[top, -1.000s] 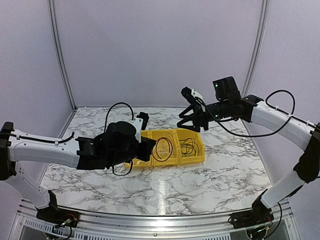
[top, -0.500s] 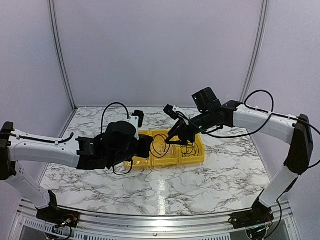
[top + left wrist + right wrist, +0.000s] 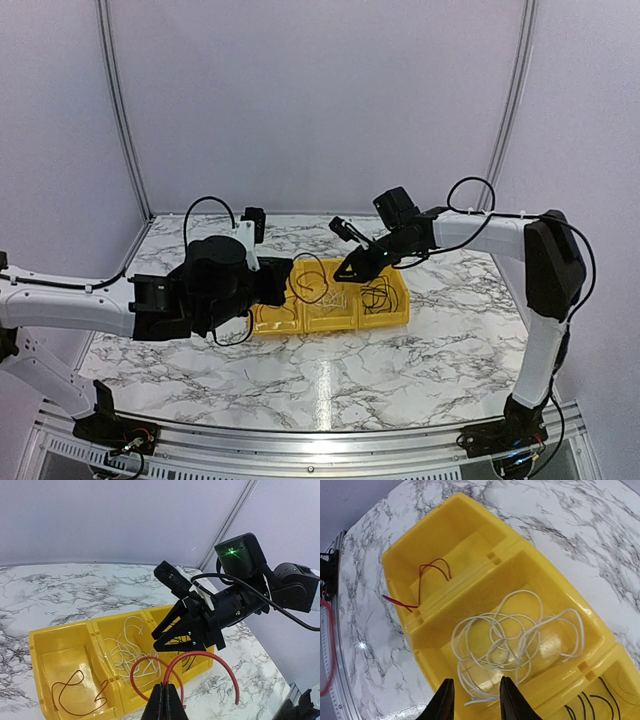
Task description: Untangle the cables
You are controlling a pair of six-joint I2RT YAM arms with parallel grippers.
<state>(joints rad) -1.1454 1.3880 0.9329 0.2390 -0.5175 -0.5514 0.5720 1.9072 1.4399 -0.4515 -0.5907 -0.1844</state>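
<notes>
The yellow bin (image 3: 395, 318) has three compartments. My left gripper (image 3: 164, 696) is shut on a looping red cable (image 3: 200, 655) and holds it in the air in front of the bin; it also shows in the top view (image 3: 312, 278). My right gripper (image 3: 475, 705) is open and empty, hovering over the white cables (image 3: 515, 635) in the middle compartment. A second dark red cable (image 3: 432, 570) lies in the left compartment. Black cables (image 3: 378, 295) lie in the right compartment. In the left wrist view the right gripper (image 3: 162, 636) hangs over the bin's right half.
The bin sits mid-table on white marble (image 3: 330, 375). Pale walls close the back and sides. The left arm (image 3: 200, 290) is raised at the bin's left end, and the right arm (image 3: 470, 228) reaches in from the right above it.
My right gripper has swung left and down from above the bin's far right to just over the middle compartment. My left gripper has drawn back left, lifting the red cable off the bin.
</notes>
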